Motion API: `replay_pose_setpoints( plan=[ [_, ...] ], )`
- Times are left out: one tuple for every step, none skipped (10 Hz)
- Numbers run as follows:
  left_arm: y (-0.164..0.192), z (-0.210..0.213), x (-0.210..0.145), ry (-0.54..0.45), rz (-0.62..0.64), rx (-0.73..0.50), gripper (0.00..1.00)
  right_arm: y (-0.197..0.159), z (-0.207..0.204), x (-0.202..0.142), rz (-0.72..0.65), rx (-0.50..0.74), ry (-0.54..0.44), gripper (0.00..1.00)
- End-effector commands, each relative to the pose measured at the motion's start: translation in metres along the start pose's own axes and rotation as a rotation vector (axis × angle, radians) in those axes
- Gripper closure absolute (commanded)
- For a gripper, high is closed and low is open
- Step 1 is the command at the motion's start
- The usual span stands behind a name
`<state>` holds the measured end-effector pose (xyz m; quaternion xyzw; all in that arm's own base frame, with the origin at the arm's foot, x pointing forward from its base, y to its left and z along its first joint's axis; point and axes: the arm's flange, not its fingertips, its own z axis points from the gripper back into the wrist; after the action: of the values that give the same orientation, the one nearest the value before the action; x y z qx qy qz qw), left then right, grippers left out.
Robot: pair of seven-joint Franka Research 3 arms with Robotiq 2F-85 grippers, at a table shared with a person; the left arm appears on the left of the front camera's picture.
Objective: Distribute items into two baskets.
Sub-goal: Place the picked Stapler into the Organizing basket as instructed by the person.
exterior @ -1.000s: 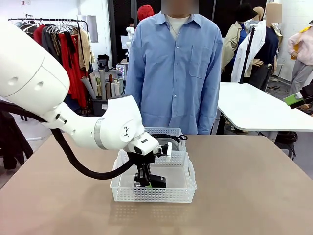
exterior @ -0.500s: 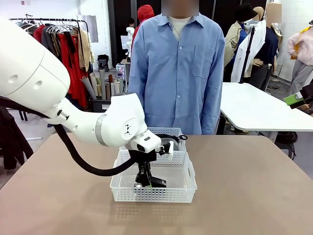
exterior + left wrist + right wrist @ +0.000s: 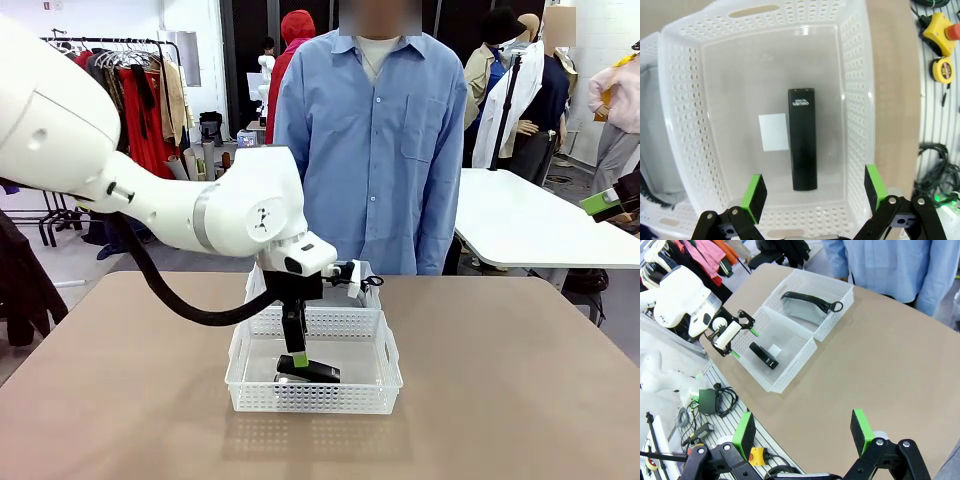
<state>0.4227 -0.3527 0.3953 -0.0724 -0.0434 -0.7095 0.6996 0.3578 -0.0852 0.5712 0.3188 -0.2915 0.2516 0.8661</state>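
Observation:
The small black stapler (image 3: 802, 139) lies flat on the floor of the near white basket (image 3: 690, 110), beside a white label. My left gripper (image 3: 813, 192) hangs open just above it, its green pads apart on either side and touching nothing. From the front, the left gripper (image 3: 298, 356) points down into the near basket (image 3: 390, 372) over the stapler (image 3: 308, 371). The grey pouch (image 3: 802, 307) with its black strap rests in the far basket (image 3: 840, 302). My right gripper (image 3: 802, 432) is open and empty, high above the table.
A person in a blue shirt (image 3: 375, 150) stands at the far side, hands out of sight. A yellow tape measure (image 3: 946, 70), a yellow stop button (image 3: 940, 32) and cables lie off the table's edge. Bare tabletop (image 3: 520, 400) surrounds the baskets.
My left gripper has opened and let go of the stapler, then risen a little. The stapler now rests on the near basket's floor.

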Motion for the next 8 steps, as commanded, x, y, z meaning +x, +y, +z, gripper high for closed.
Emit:
replay_pose_setpoints(
  plan=[
    [-0.0081,0.0164,0.0013,0.063,0.059,-0.005,0.00,0.0008,0.0001,0.0000,0.005,0.000,-0.001,0.00],
    [-0.0105,0.0207,0.0013,0.077,0.076,-0.001,0.00,0.0008,0.0001,0.0000,0.005,0.000,-0.001,0.00],
    [-0.0112,0.0231,0.0006,0.078,0.079,-0.002,0.00,0.0008,0.0001,0.0000,0.005,0.000,-0.001,0.00],
    [-0.0117,0.0263,-0.0012,0.062,0.050,-0.003,0.00,0.0008,0.0001,0.0000,0.005,0.000,-0.001,0.00],
    [-0.0112,0.0204,0.0008,0.047,0.057,-0.012,0.00,0.0008,0.0001,0.0000,0.005,0.000,-0.001,0.00],
    [-0.0112,0.0204,0.0008,0.047,0.057,-0.012,0.00,0.0008,0.0001,0.0000,0.005,0.000,-0.001,0.00],
    [-0.0112,0.0204,0.0008,0.047,0.057,-0.012,0.00,0.0008,0.0001,0.0000,0.005,0.000,-0.001,0.00],
    [-0.0112,0.0204,0.0008,0.047,0.057,-0.012,0.00,0.0008,0.0001,0.0000,0.005,0.000,-0.001,0.00]
  ],
)
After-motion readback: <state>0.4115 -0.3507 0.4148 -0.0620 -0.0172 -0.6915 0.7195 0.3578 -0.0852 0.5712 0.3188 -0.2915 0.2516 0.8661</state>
